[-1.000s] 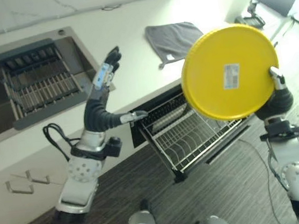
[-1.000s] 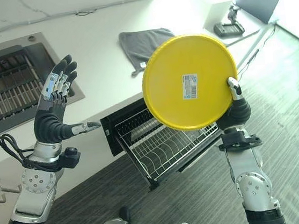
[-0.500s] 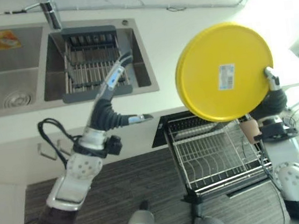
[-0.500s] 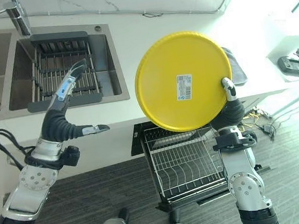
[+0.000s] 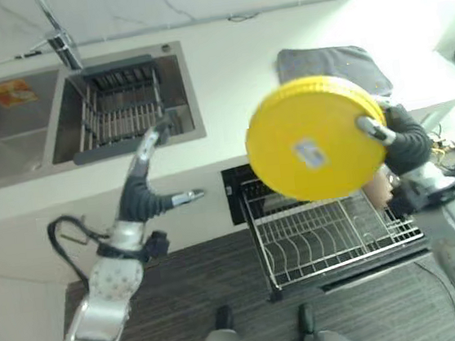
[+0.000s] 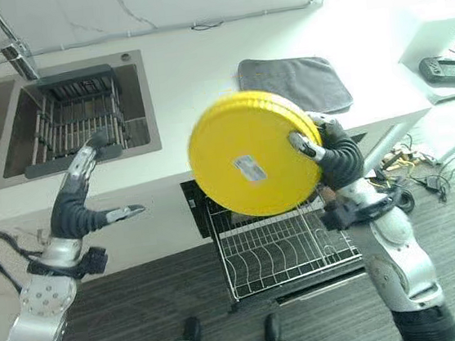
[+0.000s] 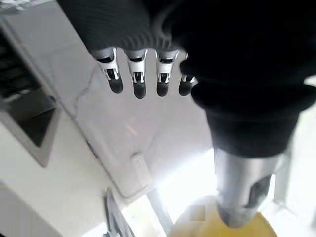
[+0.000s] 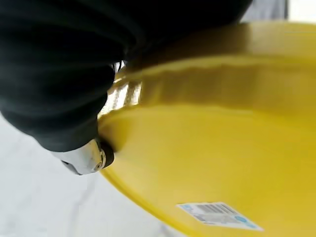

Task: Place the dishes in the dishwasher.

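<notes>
yellow plate (image 5: 312, 151) in right hand (image 5: 400, 136)

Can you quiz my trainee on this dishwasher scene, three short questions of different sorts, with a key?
1. True or false: the right hand holds the plate by its rim.
2. Multiple choice: the rack is A) pulled out and bare, B) pushed in, C) full of dishes.
3. Fill in: the grey cloth lies on the ______.

Key: 1 true; 2 A; 3 counter. The left hand is open and holds nothing, raised in front of the sink.
</notes>
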Tool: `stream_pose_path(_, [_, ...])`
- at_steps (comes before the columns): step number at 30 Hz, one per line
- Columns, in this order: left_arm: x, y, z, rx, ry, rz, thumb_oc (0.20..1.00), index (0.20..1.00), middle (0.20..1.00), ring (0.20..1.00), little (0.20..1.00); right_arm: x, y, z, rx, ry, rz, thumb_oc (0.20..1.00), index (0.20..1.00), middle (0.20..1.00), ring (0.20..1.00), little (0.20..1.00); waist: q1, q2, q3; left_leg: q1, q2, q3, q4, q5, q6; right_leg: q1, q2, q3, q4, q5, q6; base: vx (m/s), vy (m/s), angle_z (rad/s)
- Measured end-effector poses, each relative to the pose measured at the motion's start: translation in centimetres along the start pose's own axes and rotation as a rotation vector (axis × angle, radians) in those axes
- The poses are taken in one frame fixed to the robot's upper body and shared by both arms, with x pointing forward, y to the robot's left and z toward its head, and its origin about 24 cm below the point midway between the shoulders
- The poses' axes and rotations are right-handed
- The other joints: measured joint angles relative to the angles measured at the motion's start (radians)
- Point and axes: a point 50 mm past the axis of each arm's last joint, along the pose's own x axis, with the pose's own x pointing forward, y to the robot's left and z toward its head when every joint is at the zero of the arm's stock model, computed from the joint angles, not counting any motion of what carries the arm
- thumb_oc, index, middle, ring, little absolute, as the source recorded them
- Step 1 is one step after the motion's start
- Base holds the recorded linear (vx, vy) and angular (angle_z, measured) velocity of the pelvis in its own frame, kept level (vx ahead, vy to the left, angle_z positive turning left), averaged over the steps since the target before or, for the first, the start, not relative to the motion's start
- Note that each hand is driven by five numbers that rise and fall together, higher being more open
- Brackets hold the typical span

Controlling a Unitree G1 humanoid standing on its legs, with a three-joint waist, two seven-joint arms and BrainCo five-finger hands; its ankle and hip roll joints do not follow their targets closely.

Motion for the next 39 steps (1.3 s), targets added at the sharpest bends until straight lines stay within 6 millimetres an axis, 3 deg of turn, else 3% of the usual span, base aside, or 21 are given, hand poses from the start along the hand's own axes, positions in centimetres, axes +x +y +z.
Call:
stream_pose_path(5, [-4.2, 2.2, -2.8, -0.11, 0.207, 0.112, 1.0, 1.0, 1.0, 1.0, 1.0, -3.1, -2.7, 1.0, -0.309, 0.034, -0.12, 0.2, 0.2, 0.2, 0.2, 0.2, 0.016, 0.001, 0.0, 0.008, 0.003, 0.001, -0.019, 0.018, -0.006, 0.002, 0.002, -0.004, 0.0, -0.003, 0.005, -0.01, 0.0, 0.04])
stream_pose_path(10, [-9.3, 1.8, -8.7, -0.24, 0.533, 0.29, 1.0, 1.0, 1.0, 1.0, 1.0, -3.4, -2.5, 1.5, -0.558, -0.005, -0.136, 0.2, 0.2, 0.2, 0.2, 0.2, 0.007, 0.0, -0.001, 0.028, 0.007, 0.004, -0.037, 0.019, -0.009, 0.014, 0.003, -0.005, 0.0, -0.013, 0.008, 0.0, 0.0, 0.0])
stream_pose_path(13, [-15.8, 0.4, -13.0, -0.298, 0.867, 0.44, 1.0, 1.0, 1.0, 1.0, 1.0, -3.6, -2.4, 0.7, -0.738, 0.008, -0.133, 0.2, 0.2, 0.2, 0.2, 0.2, 0.004, -0.008, -0.018, 0.043, 0.009, 0.009, -0.063, 0.021, -0.003, 0.018, 0.005, -0.006, 0.0, -0.02, 0.009, 0.01, -0.002, 0.01])
stream_pose_path(16, [-20.1, -0.9, -13.9, -0.37, 1.032, 0.549, 1.0, 1.0, 1.0, 1.0, 1.0, -4.1, -3.2, -0.4, -0.823, 0.077, -0.147, 0.2, 0.2, 0.2, 0.2, 0.2, 0.007, -0.03, -0.039, 0.042, 0.012, 0.009, -0.067, 0.023, -0.004, 0.018, 0.005, -0.015, 0.0, -0.024, 0.009, 0.0, -0.024, 0.07])
stream_pose_path(19, [-24.8, -2.6, -15.0, -0.546, 1.211, 0.785, 1.0, 1.0, 1.0, 1.0, 1.0, -4.2, -3.0, -1.3, -0.93, 0.107, -0.08, 0.2, 0.2, 0.2, 0.2, 0.2, 0.01, -0.038, -0.052, 0.042, 0.017, 0.009, -0.067, 0.027, -0.01, 0.022, 0.009, -0.022, 0.0, -0.026, 0.011, 0.0, -0.04, 0.06])
stream_pose_path(23, [-25.7, -3.7, -15.4, -0.613, 1.314, 0.736, 1.0, 1.0, 1.0, 1.0, 1.0, -4.0, -2.5, -1.4, -1.023, 0.093, 0.021, 0.2, 0.2, 0.2, 0.2, 0.2, 0.009, -0.035, -0.064, 0.044, 0.026, 0.012, -0.067, 0.032, -0.017, 0.025, 0.017, -0.024, 0.0, -0.026, 0.011, 0.0, 0.002, 0.02])
stream_pose_path(28, [-28.4, -5.5, -16.1, -0.79, 1.512, 0.839, 1.0, 1.0, 1.0, 1.0, 1.0, -3.4, -1.3, -2.6, -1.095, 0.123, 0.261, 0.2, 0.2, 0.2, 0.2, 0.2, 0.004, -0.027, -0.069, 0.055, 0.027, 0.016, -0.068, 0.03, -0.014, 0.035, 0.018, -0.023, 0.0, -0.029, 0.009, 0.05, 0.007, -0.01])
stream_pose_path(32, [-27.6, -4.0, -16.0, -0.765, 1.466, 0.816, 1.0, 1.0, 1.0, 1.0, 1.0, -4.1, -0.7, -3.2, -1.076, 0.16, 0.361, 0.2, 0.2, 0.2, 0.2, 0.2, 0.016, -0.014, -0.075, 0.061, 0.025, 0.01, -0.062, 0.029, -0.013, 0.048, 0.02, -0.028, -0.001, -0.046, 0.011, 0.02, -0.019, 0.06])
stream_pose_path(34, [-27.2, -3.6, -16.0, -0.769, 1.443, 0.816, 1.0, 1.0, 1.0, 1.0, 1.0, -4.6, -0.4, -4.3, -1.057, 0.188, 0.438, 0.2, 0.2, 0.2, 0.2, 0.2, 0.019, -0.011, -0.068, 0.004, 0.02, -0.007, 0.082, -0.019, 0.0, 0.039, 0.013, -0.023, 0.044, -0.074, 0.009, -0.08, 0.032, 0.01])
stream_pose_path(36, [-27.4, -4.0, -16.0, -0.784, 1.456, 0.803, 1.0, 1.0, 1.0, 1.0, 1.0, -5.1, -0.4, -4.5, -1.075, 0.219, 0.527, 0.2, 0.2, 0.2, 0.2, 0.2, 0.017, 0.022, -0.048, -0.012, 0.026, -0.021, 0.16, -0.065, 0.002, 0.034, 0.015, -0.025, 0.091, -0.095, 0.008, -0.13, 0.041, 0.04])
stream_pose_path(39, [-26.7, -4.5, -16.1, -0.805, 1.445, 0.776, 1.0, 1.0, 1.0, 1.0, 1.0, -4.8, -0.5, -4.2, -1.108, 0.2, 0.553, 0.2, 0.2, 0.2, 0.2, 0.2, 0.011, 0.054, -0.006, -0.034, 0.027, -0.019, 0.16, -0.065, -0.005, -0.007, 0.013, -0.022, 0.131, -0.104, 0.007, -0.13, 0.025, 0.0])
